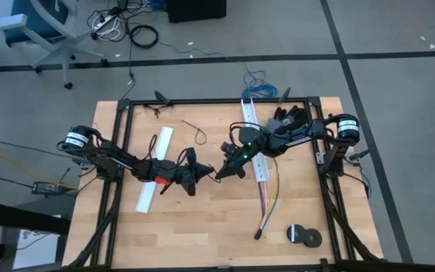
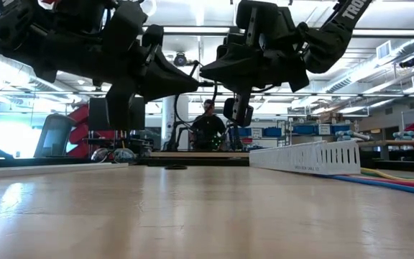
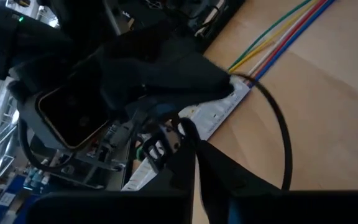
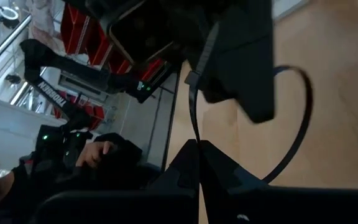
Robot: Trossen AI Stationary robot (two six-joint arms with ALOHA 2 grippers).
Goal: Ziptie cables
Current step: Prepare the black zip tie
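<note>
Above the middle of the table my left gripper [image 1: 201, 176] and my right gripper [image 1: 221, 172] meet tip to tip, the right one shut on one thin black ziptie [image 4: 303, 112], the left one slightly open. The ziptie curves in an open loop [image 3: 284, 137] beside them. The cables [image 1: 266, 196], yellow, red, blue and green wires, lie flat on the table to the right of the grippers. Their dark end [image 1: 259, 234] points at the near edge, and their far part [image 3: 278, 31] runs along the white channel [image 1: 254, 143]. No gripper touches the cables. My left gripper has its two fingertips slightly apart near the ziptie's strip [image 3: 188, 134], coming about level from the table's left. The ziptie is lifted clear of the table. My right gripper pinches the ziptie's thin strip [image 4: 193, 134] between its two fingertips, about level from the table's right. From the fingertips the strip runs on toward the left gripper, and the loop bows out to one side, clear of the table.
A second white channel [image 1: 155, 177] lies under the left arm. A loose ziptie [image 1: 195, 132] lies at the far middle, and two black tape rolls [image 1: 304, 236] near the front right. Black frame rails [image 1: 123, 151] line the table's sides. A person [image 2: 208, 122] stands in the room beyond.
</note>
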